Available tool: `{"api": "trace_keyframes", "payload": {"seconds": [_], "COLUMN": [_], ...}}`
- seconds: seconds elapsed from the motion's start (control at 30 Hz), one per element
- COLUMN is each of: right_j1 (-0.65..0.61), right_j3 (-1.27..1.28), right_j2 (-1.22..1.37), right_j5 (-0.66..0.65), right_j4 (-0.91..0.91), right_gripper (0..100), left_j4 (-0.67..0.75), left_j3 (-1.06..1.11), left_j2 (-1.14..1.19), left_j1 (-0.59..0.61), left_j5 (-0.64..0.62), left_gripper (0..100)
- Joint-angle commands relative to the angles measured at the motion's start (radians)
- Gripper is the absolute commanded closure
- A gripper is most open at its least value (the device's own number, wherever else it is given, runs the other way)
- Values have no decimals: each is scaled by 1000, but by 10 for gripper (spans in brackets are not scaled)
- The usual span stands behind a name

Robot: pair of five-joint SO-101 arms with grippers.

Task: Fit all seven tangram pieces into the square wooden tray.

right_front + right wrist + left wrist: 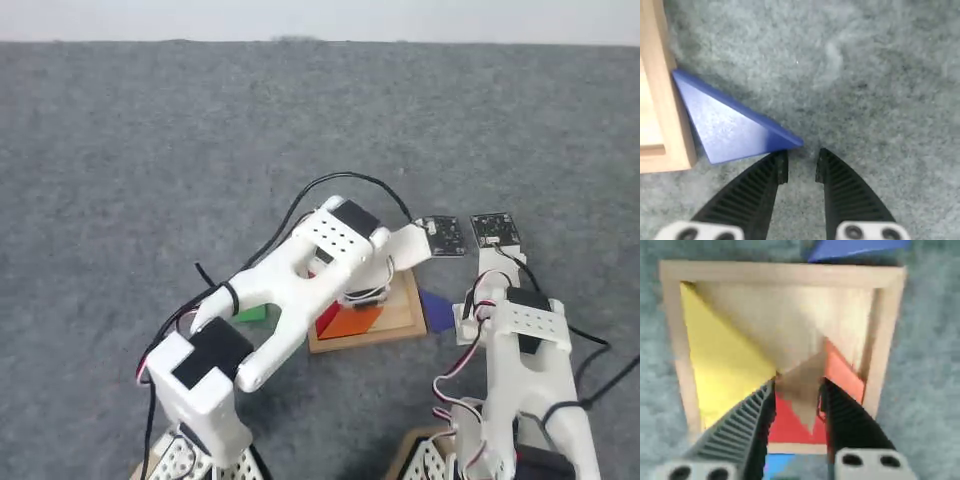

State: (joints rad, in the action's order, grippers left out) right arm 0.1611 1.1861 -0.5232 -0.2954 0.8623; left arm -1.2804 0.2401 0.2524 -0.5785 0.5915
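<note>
Blue triangle (pixel 727 130) lies flat on grey fuzzy tabletop (pixel 880 75), one corner against outer wall of wooden tray (pixel 667 100), short edge running close alongside that wall, nr tray's corner. Long edge slants away to a sharp tip. Right fingers (pixel 842 185), black w/ ribbed inner faces, sit apart w/ nothing btwn them, just beside that tip. One fingertip is at triangle's edge, the other over bare tabletop.
</note>
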Motion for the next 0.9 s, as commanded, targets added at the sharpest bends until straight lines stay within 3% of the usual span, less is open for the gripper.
{"api": "trace_keyframes", "payload": {"seconds": [0.0,0.37,0.6,0.87], "right_j1": [5,5,5,5], "right_j3": [-5,-5,-5,-5], "right_j2": [1,1,1,1], "right_j5": [-14,-14,-14,-14], "right_j4": [-25,-25,-25,-25], "right_gripper": [887,887,887,887], "left_j4": [15,14,-68,-35], "left_j3": [-8,-39,-134,214], "left_j2": [-5,-15,-199,-605], "left_j1": [-6,6,143,334], "left_j5": [-9,-12,-69,-69], "left_gripper": [818,815,828,840]}}
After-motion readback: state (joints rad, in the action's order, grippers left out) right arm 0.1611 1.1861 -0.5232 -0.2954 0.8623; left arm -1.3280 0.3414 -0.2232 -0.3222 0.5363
